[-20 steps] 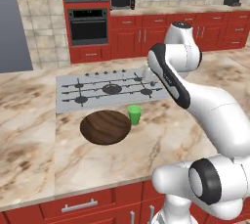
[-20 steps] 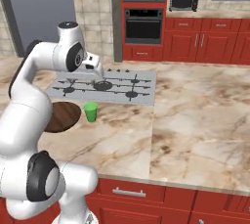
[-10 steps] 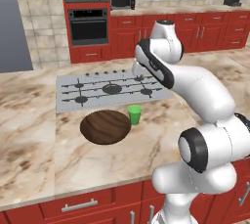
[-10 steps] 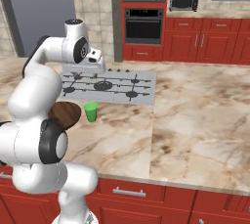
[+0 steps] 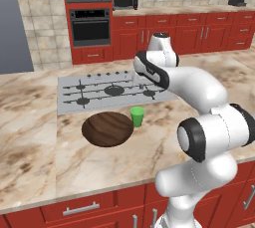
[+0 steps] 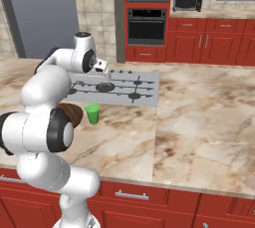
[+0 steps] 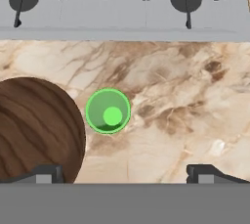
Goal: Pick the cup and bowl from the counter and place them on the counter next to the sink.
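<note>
Hand view: the hand [image 7: 125, 174] hangs open over the table [image 7: 195, 100], looking straight down, its two dark fingertips [image 7: 46, 174] spread wide and holding nothing. The cup [image 7: 108, 111] stands upright at about 11 o'clock from the midpoint between the tips, apart from both. The bowl [image 7: 34, 130] lies at 9 o'clock, just beside the cup, its rim under the left tip. The cooktop [image 7: 127, 17] runs across at 12 o'clock.

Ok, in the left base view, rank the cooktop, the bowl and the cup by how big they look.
1. Cooktop: by far the widest, though it lies farthest from the camera.
2. Bowl: a wide, shallow brown round.
3. Cup: the smallest, much narrower than the bowl right beside it.
No close calls.
</note>
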